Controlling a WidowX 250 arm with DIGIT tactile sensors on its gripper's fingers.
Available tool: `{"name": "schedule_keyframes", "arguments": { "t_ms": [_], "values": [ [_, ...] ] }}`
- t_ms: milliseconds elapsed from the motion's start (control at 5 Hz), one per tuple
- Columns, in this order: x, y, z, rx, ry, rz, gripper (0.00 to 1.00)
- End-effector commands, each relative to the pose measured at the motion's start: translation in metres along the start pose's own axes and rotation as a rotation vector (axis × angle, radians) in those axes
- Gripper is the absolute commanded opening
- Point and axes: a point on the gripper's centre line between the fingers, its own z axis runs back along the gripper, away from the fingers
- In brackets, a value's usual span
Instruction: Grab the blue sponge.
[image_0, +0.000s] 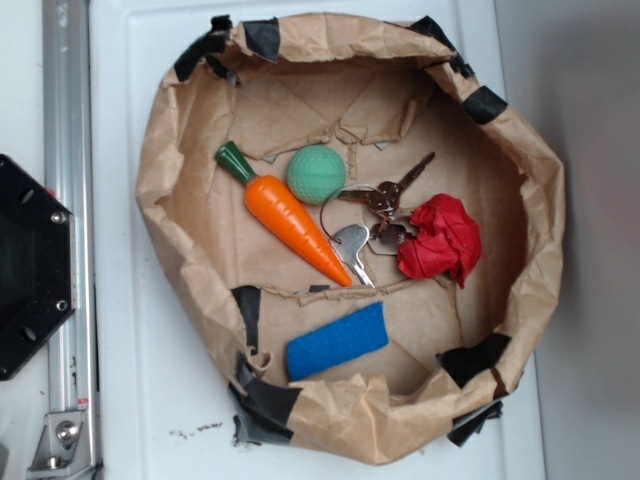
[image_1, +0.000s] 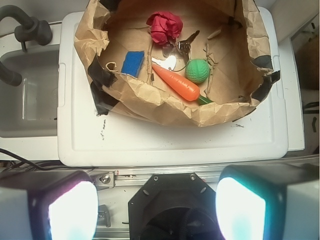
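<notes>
In the exterior view, a black base plate (image_0: 30, 265) is sitting at the left edge. Right of it, a brown paper nest (image_0: 165, 180) is lying on a white lid (image_0: 130, 60). Inside, a toy carrot (image_0: 295, 228) is lying diagonally, a green ball (image_0: 317, 174) touching it above. The blue sponge (image_0: 337, 342) is resting lower centre, apart from the carrot. Keys (image_0: 375, 205) and a red cloth (image_0: 440, 240) are lying right. In the wrist view, the gripper (image_1: 156, 210) is hanging wide open, holding nothing.
</notes>
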Motion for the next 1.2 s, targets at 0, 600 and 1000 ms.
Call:
{"name": "schedule_keyframes", "arguments": {
  "t_ms": [0, 600, 1000],
  "values": [
    [0.0, 0.0, 0.0, 0.0, 0.0, 0.0, 1.0],
    [0.128, 0.007, -0.105, -0.082, 0.026, 0.561, 1.0],
    [0.135, -0.004, -0.151, 0.011, 0.06, 0.527, 1.0]
  ]
}}
